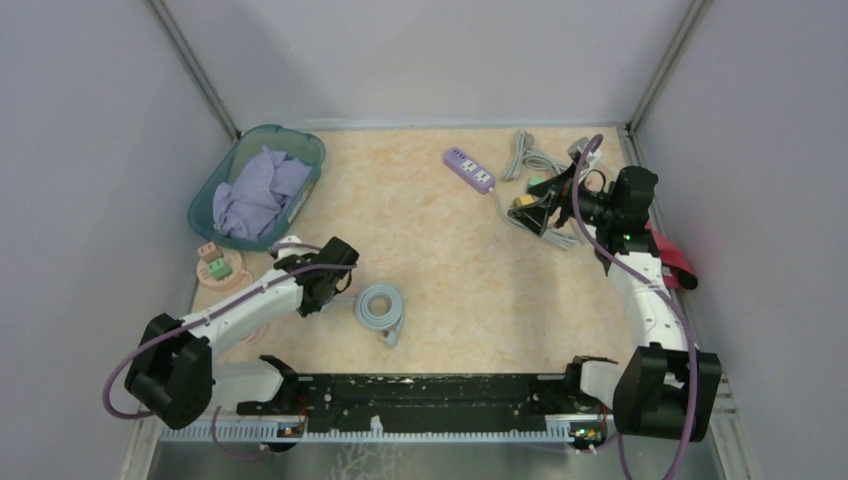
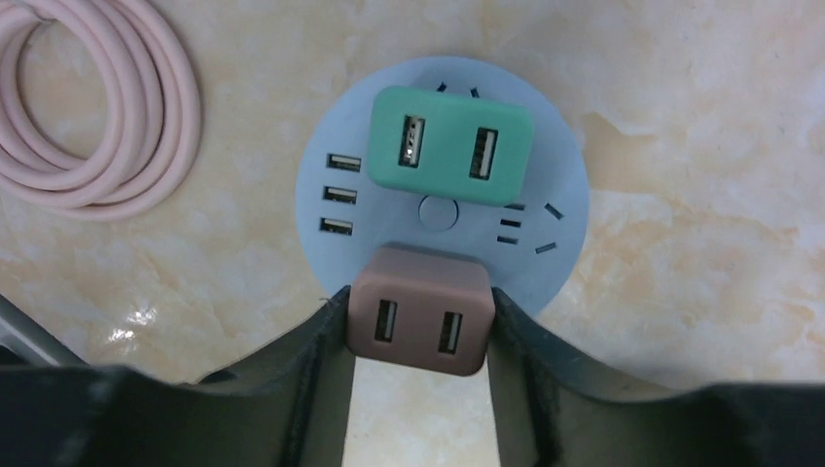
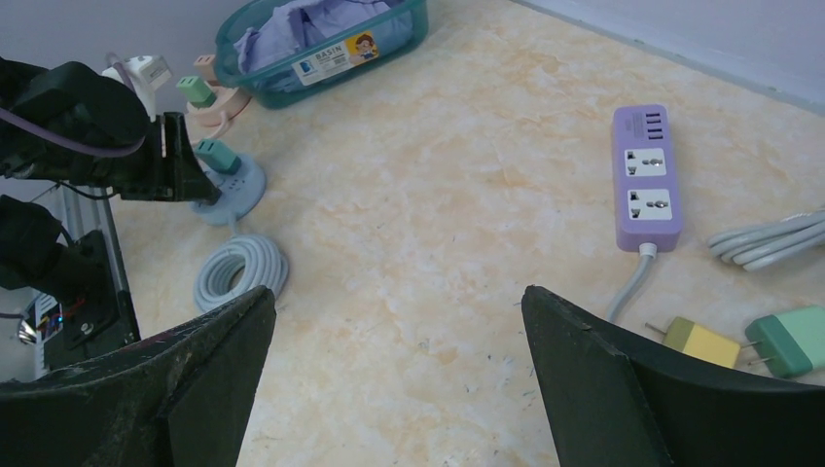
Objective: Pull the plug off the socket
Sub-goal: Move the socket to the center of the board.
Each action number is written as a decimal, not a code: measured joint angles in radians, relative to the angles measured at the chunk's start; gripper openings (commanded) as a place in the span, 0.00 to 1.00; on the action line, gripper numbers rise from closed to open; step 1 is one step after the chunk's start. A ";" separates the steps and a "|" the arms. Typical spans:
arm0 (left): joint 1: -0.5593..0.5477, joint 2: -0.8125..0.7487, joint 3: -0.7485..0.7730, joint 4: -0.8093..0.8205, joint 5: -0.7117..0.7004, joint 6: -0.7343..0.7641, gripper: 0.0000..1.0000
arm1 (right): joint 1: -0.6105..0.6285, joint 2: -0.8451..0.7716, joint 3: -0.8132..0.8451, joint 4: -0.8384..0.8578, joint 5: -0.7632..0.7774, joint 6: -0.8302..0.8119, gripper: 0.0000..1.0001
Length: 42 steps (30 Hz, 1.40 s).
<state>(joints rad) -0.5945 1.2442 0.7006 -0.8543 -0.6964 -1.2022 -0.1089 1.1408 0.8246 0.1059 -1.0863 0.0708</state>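
A round light-blue socket (image 2: 559,233) lies flat on the marble table, with a green plug (image 2: 450,146) and a brown plug (image 2: 420,323) stuck in it. My left gripper (image 2: 418,298) is shut on the brown plug, one finger pressed against each side. The top view shows the left gripper (image 1: 322,285) at the left-middle of the table, covering that socket. In the right wrist view the blue socket (image 3: 238,190) sits under the left arm. My right gripper (image 3: 399,302) hangs open and empty at the far right (image 1: 532,210).
A pink cable coil (image 2: 97,126) lies left of the socket. A pink socket (image 1: 218,268) with two plugs and a teal basket (image 1: 300,145) of cloth stand at the left. A grey-blue cable coil (image 1: 380,305), a purple power strip (image 1: 468,168) and loose plugs (image 3: 702,341) also lie about.
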 measured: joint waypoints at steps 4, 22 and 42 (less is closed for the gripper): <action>0.026 -0.030 -0.024 0.030 0.009 0.004 0.14 | 0.000 0.000 0.000 -0.001 0.001 0.000 0.97; 0.039 -0.124 -0.101 0.333 0.200 0.386 0.00 | 0.000 0.000 0.000 -0.002 0.002 -0.003 0.97; -0.130 0.145 -0.028 0.845 0.836 1.118 0.00 | 0.000 0.000 0.000 -0.007 0.005 -0.023 0.97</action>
<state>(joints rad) -0.7242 1.3891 0.6724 -0.0097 0.1398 -0.0841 -0.1089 1.1408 0.8242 0.0990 -1.0817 0.0483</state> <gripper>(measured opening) 0.514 0.971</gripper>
